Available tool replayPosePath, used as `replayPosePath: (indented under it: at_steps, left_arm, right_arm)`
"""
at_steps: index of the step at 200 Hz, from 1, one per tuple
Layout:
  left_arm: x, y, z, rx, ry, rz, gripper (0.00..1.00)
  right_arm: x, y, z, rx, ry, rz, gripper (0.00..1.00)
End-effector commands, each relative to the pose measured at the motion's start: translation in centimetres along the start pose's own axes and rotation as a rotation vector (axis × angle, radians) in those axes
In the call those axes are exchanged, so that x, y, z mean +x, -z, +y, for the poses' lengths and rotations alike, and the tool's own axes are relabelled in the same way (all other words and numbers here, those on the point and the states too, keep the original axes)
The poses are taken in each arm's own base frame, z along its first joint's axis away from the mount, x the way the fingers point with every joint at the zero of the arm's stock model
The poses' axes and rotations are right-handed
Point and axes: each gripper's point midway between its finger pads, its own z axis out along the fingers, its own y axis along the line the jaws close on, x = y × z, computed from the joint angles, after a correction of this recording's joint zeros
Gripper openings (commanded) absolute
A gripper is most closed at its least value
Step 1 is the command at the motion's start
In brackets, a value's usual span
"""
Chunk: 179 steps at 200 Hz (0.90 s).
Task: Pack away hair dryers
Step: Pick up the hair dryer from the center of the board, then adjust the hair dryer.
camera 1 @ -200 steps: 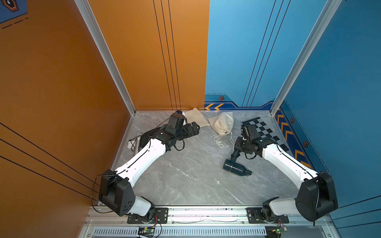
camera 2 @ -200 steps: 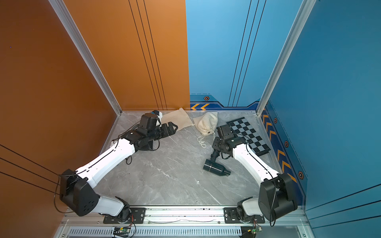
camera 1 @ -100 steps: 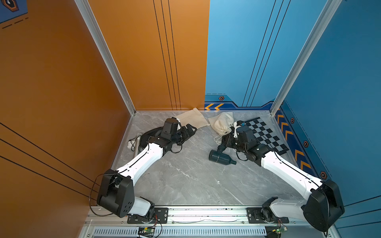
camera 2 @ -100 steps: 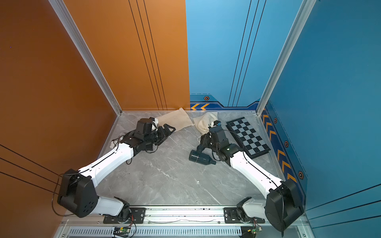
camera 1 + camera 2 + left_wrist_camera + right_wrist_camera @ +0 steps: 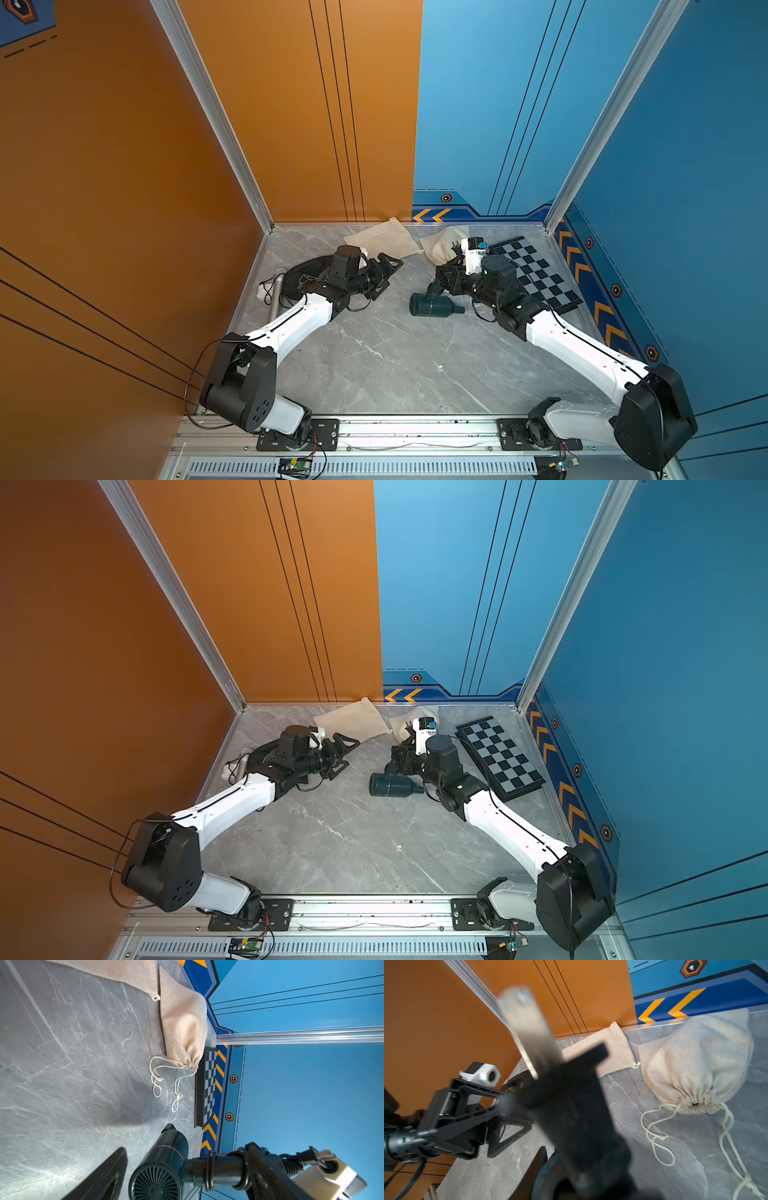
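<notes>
Right gripper (image 5: 445, 275) carried the dark teal hair dryer (image 5: 432, 306) leftward, clamped on its handle, to above mid-bench (image 5: 395, 365). Left gripper (image 5: 392, 274) swung toward it, jaws wide, empty; bagging probably followed.

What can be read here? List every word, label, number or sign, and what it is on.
No word or number is legible.
Black pouch: gold print, too blurred to read.
White wrist camera: tiny dark marking, too small to read.
Blue wall strip: yellow arrow signs, no lettering.
</notes>
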Motion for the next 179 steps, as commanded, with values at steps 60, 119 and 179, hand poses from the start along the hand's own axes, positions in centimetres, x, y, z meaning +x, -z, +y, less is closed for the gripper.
replayPosePath:
  at_steps: [60, 119, 179]
  left_arm:
    - [0.7, 0.6, -1.6, 0.075, -0.173, -0.041, 0.92]
    - [1.7, 2.1, -3.7, 0.113, -0.627, -0.136, 0.93]
    - [2.3, 2.3, -5.0, 0.306, -0.800, -0.110, 0.94]
  right_arm:
    - [-3.5, -2.1, -1.0, 0.042, -0.253, -0.053, 0.14]
    - [-3.2, -3.5, -5.2, 0.067, -0.721, -0.026, 0.11]
    - [-3.1, -4.2, -6.6, -0.013, -1.029, -0.060, 0.09]
